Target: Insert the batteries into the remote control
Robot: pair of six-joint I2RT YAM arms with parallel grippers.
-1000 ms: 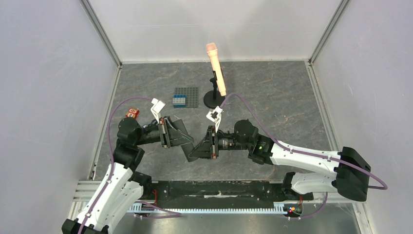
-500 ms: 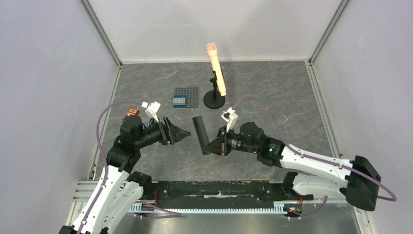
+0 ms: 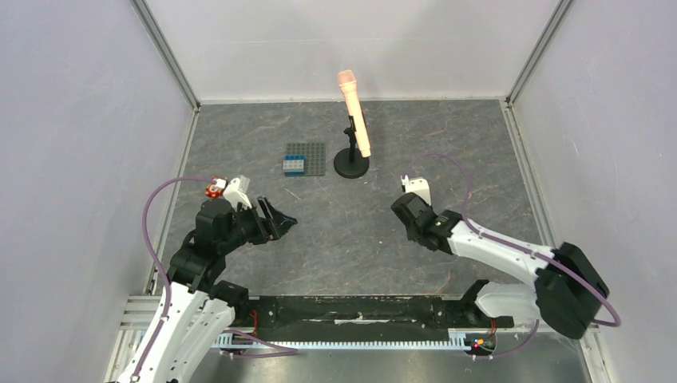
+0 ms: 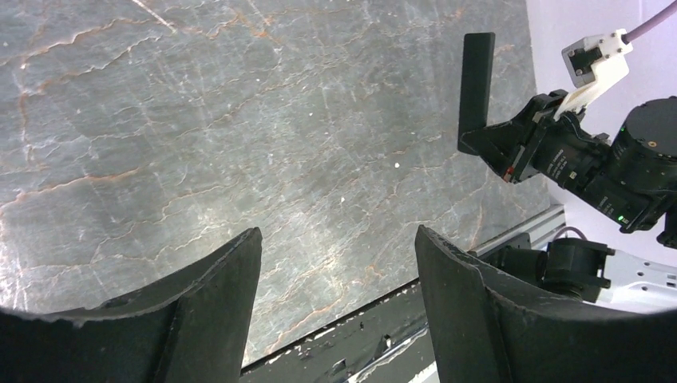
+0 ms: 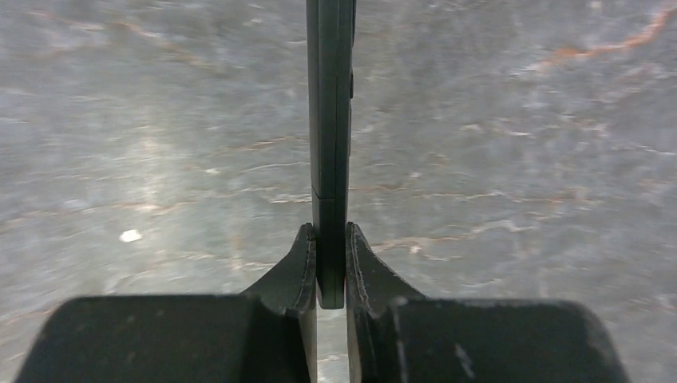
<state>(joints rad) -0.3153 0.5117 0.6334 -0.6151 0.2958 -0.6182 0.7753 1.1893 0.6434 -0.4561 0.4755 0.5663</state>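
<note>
Remote is pinched at its end by your right gripper (edge-on above the table); your left gripper hovers well apart, fingers spread, empty.

My right gripper masks one end of the remote control; other end cropped at twelve o'clock.
</note>
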